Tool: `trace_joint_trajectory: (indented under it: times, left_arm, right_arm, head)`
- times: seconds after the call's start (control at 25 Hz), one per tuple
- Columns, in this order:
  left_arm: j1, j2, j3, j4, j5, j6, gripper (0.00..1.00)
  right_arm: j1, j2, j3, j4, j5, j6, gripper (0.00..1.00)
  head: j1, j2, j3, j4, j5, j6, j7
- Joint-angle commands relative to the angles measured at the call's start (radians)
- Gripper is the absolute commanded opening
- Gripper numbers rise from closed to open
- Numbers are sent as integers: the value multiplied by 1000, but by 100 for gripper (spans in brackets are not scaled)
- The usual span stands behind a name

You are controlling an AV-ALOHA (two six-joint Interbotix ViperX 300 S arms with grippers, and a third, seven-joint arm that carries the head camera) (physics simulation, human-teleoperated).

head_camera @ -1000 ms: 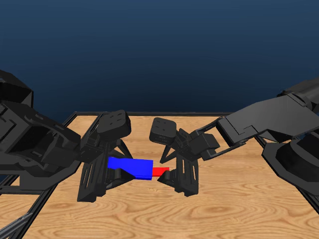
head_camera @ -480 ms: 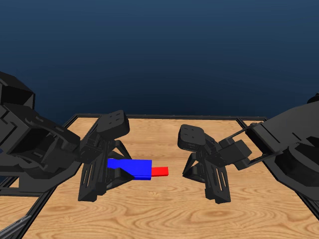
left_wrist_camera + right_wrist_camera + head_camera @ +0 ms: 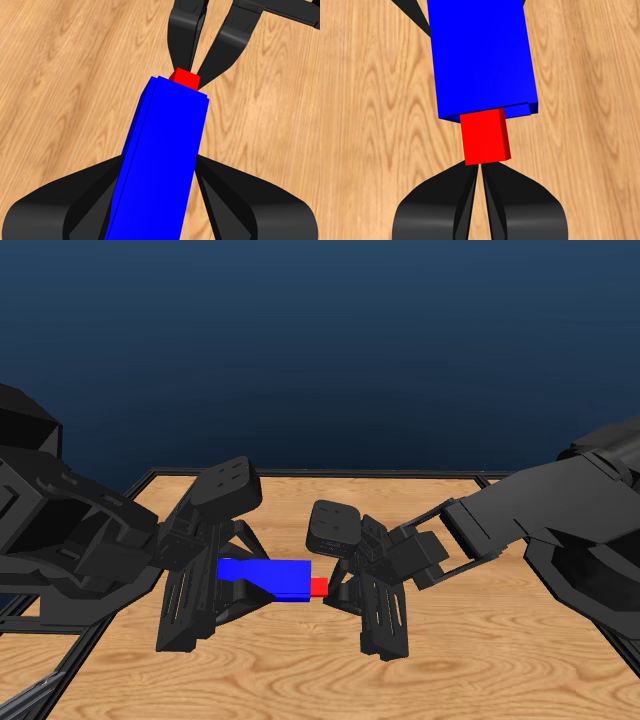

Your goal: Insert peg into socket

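Blue socket (image 3: 264, 577) sits clamped between the jaws of the left gripper (image 3: 210, 585), held off the wooden table (image 3: 300, 680) at the left of the head view, long axis pointing out past the fingertips toward the other arm; left wrist view shows the same block (image 3: 160, 160) running out from between the two jaws, which press on its sides. Red peg (image 3: 319, 587) is now mostly swallowed: only a short stub shows at the socket's far end from the left claw, whereas half a second ago a clearly longer red length stuck out. Right gripper (image 3: 345, 592) was well apart from the peg half a second ago, backed off toward its own side; now it is right up at the stub's free end. Right wrist view has the stub (image 3: 484, 137) just ahead of the fingertips, jaws drawn together with only a thin slit between them, tips at or almost at the peg's end face, not wrapped around it; contact can't be confirmed. My read: the closed right claw came back in as a pusher and drove the peg deeper, so insertion is well advanced but not flush. Likely left to do is a little more push along the same line while the left claw holds the socket steady.
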Motion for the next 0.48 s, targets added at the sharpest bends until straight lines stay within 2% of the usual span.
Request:
trace_joint_trajectory:
  times: [0.04,0.24,0.28,0.48]
  left_arm:
    - [-4,-11,-31,10,-4,-9,0]
    - [-1,-5,-8,18,1,-31,0]
    - [-14,-8,-20,12,6,-24,0]
    - [-22,-3,-1,23,23,-44,0]
  right_arm:
    - [-1,15,-105,10,-9,-79,0]
    - [-6,42,-152,38,14,-131,0]
    - [-9,44,-141,50,18,-134,0]
    - [-11,4,-44,72,10,-95,0]
  head:
    - [1,-8,-17,1,-8,2,0]
    - [6,-8,-18,2,-9,2,-2]
    - [8,-8,-18,3,-11,2,-3]
    - [17,-9,-18,5,-10,-1,-6]
